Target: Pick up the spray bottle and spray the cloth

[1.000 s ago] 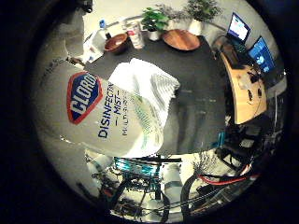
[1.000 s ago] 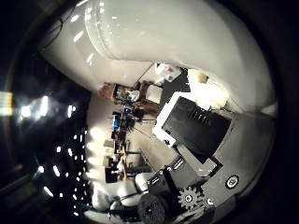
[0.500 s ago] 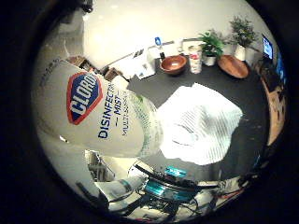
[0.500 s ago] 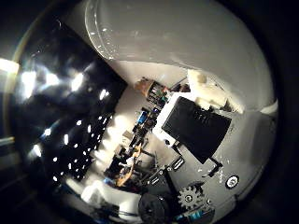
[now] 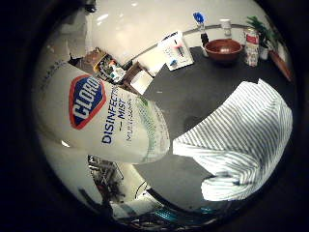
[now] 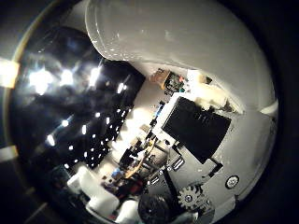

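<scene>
The bottle (image 5: 104, 118), white with a blue and red label, is seen at the left of the little-finger view, filling much of it, so it is close to the palm. It is held clear of the table (image 5: 193, 96), with its rounded base towards the middle of the frame. In the thumb view its white body is seen again across the top and down the right side, pressed close to the camera.

The hand (image 6: 201, 140) is shown in the lower right of the thumb view as black and white parts with a small gear, lying against the bottle. Whether the fingers are curled round the bottle cannot be told from either view.

The cloth (image 5: 241, 145), white with fine dark stripes, lies rumpled on the dark table at the right of the little-finger view, just beside the bottle's base in the picture.

At the far edge of the table, in the upper right of that view, a brown bowl (image 5: 223, 49) is seen, with a can (image 5: 251, 46) beside it and a plant (image 5: 260, 26) behind. A white box-like device stands at the table's edge to the left of the bowl.
</scene>
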Available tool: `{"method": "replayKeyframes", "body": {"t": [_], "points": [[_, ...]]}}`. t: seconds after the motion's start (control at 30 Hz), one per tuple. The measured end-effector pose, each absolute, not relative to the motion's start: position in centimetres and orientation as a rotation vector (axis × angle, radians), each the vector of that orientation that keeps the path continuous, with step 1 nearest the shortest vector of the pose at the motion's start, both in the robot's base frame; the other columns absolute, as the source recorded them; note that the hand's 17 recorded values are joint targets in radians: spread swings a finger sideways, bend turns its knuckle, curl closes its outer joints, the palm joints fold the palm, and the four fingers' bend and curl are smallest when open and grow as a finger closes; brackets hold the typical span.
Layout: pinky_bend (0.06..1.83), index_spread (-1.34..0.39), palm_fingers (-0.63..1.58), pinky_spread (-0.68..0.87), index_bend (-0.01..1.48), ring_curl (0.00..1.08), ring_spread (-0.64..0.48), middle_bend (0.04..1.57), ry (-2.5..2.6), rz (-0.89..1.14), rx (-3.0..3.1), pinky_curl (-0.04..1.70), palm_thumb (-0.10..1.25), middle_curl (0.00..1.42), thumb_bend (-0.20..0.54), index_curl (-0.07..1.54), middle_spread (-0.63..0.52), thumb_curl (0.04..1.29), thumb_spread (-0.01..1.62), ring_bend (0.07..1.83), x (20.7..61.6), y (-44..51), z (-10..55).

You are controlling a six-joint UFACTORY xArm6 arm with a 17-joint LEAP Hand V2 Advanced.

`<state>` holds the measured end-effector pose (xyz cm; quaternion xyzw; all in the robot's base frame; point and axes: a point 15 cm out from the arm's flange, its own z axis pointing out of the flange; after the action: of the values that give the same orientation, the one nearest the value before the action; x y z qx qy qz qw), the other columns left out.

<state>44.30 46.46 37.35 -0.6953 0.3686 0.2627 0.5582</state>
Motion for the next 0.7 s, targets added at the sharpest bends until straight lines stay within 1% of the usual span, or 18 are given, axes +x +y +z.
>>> {"method": "replayKeyframes", "body": {"t": [0.23,0.5,0.7], "points": [[1.25,-0.29,1.23,-0.35,1.11,0.56,-0.21,1.32,0.880,0.638,-1.628,0.59,0.97,0.69,-0.016,0.68,-0.18,1.02,0.70,1.43,47.8,47.6,34.0],[1.25,-0.30,1.23,-0.35,1.11,0.56,-0.21,1.32,0.907,0.692,-1.606,0.59,0.96,0.68,-0.017,0.68,-0.19,1.03,0.67,1.43,49.2,48.9,30.2],[1.25,-0.29,1.23,-0.36,1.11,0.56,-0.21,1.32,0.917,0.701,-1.584,0.59,0.90,0.68,-0.024,0.69,-0.19,1.01,0.69,1.42,49.5,49.3,30.1]]}}
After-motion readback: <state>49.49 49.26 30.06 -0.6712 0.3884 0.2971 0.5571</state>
